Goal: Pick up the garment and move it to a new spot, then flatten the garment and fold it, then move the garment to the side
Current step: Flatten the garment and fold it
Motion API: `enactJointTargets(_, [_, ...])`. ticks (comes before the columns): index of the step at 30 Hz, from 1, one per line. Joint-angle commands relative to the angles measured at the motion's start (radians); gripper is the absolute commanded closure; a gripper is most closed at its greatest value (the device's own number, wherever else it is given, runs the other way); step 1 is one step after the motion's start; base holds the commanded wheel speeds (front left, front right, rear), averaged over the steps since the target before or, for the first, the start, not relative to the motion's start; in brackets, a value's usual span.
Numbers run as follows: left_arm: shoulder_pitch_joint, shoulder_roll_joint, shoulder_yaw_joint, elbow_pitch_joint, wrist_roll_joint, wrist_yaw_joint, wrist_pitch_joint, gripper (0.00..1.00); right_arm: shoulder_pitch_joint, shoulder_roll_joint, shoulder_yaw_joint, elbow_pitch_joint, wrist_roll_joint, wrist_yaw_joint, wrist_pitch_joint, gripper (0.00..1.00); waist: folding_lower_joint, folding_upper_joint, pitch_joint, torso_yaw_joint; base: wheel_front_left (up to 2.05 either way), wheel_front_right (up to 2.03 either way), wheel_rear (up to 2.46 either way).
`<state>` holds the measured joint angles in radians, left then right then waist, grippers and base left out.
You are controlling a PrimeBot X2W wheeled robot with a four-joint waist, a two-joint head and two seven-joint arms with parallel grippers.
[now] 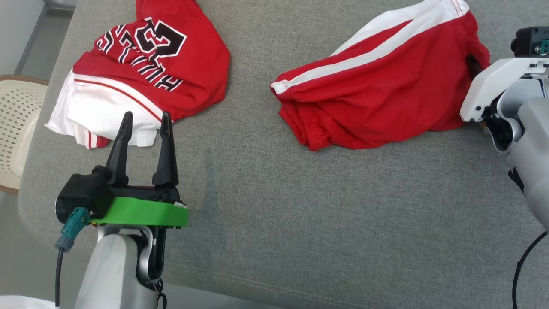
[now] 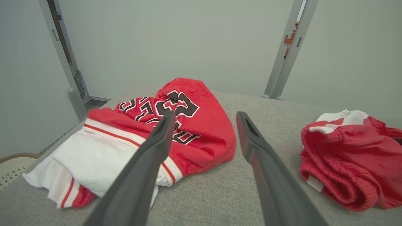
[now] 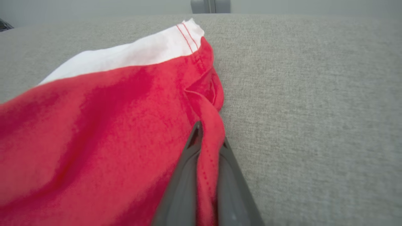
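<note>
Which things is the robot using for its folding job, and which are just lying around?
For the job:
- red shorts, pinched at one edge by the shut right gripper
- grey cushion they lie on

Just lying about:
- red and white jersey
- pale basket beside the cushion
- left gripper, open, holding nothing

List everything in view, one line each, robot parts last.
Grey woven fabric surface: one, grey, under both garments.
Red fabric shorts with white side stripe: one, red and white, surface's right.
Red-and-white fabric jersey with black lettering: one, red, white, black, surface's left.
Cream perforated basket: one, cream, beyond surface's left edge.
Grey metal posts: two, grey, behind surface.
Left tool: one, dark, open, near jersey's white hem.
Right tool: one, dark, shut on shorts' edge.
</note>
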<state>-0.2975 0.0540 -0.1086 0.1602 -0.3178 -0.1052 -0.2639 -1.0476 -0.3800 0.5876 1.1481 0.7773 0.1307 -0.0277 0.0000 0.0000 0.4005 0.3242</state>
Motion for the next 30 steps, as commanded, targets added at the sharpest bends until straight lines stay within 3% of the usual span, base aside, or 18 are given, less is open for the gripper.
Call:
enactJointTargets(1, [0.016,-0.002,0.005,-0.001,0.011,-0.004,0.0,0.0,0.041,-0.004,0.009,0.004,0.011,0.0,0.012,1.0,0.0,0.0,-0.01,-0.008,0.0,0.0,0.0])
enactJointTargets(11, [0.056,-0.003,0.034,0.008,0.053,-0.015,0.0,0.0,0.125,-0.053,0.038,-0.08,0.108,-0.001,-0.031,1.0,0.0,0.0,-0.096,-0.085,0.0,0.0,0.0])
enactJointTargets(21, [0.123,0.007,0.068,0.011,0.11,-0.021,0.0,0.0,0.312,-0.164,0.037,-0.173,0.233,-0.001,-0.087,1.0,0.0,0.0,-0.174,-0.186,0.0,0.0,0.0])
enactJointTargets(26, [0.131,0.013,0.078,0.006,0.12,-0.023,0.0,0.0,0.358,-0.219,0.02,-0.171,0.27,-0.001,-0.092,1.0,0.0,0.0,-0.185,-0.211,0.0,0.0,0.0])
enactJointTargets(30, [0.133,0.015,0.081,0.001,0.128,-0.023,0.0,0.0,0.357,-0.222,0.013,-0.164,0.285,-0.001,-0.087,1.0,0.0,0.0,-0.185,-0.222,0.0,0.0,0.0])
